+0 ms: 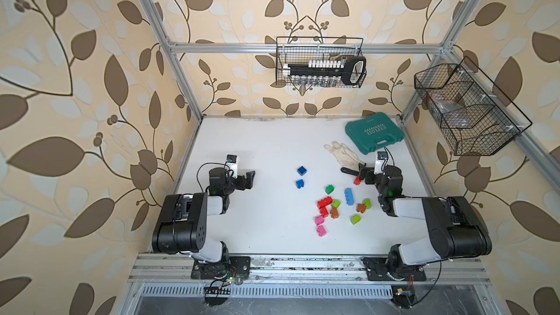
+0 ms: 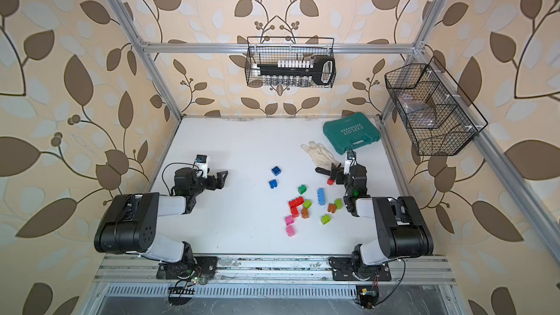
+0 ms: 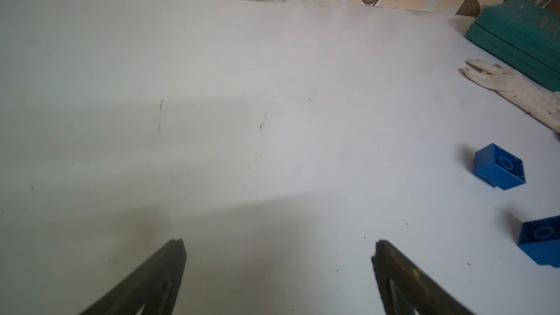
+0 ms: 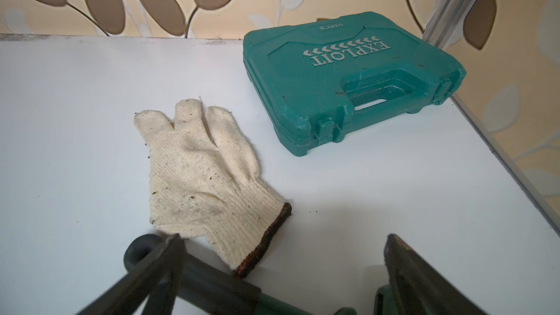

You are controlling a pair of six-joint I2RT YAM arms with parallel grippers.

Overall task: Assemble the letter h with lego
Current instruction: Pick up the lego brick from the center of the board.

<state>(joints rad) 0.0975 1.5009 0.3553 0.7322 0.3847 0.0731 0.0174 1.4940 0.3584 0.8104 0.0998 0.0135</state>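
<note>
The lego lies loose on the white table (image 1: 257, 222). Two blue bricks (image 1: 301, 170) (image 1: 299, 183) sit apart near the middle, also in the left wrist view (image 3: 500, 166) (image 3: 542, 239). Right of them is a cluster: a green brick (image 1: 329, 189), a long light blue one (image 1: 349, 196), red ones (image 1: 325, 202), lime (image 1: 355, 219), orange (image 1: 334, 213) and pink (image 1: 319, 220). A small red brick (image 1: 357, 180) lies just beside my right gripper (image 1: 362, 172), which is open and empty (image 4: 285, 237). My left gripper (image 1: 250, 177) is open over bare table (image 3: 278, 243).
A white glove (image 4: 200, 174) and a teal case (image 4: 348, 80) lie at the back right. A dark tool with a black and green handle (image 4: 212, 283) lies under my right gripper. Wire baskets (image 1: 320, 62) (image 1: 466, 110) hang on the frame.
</note>
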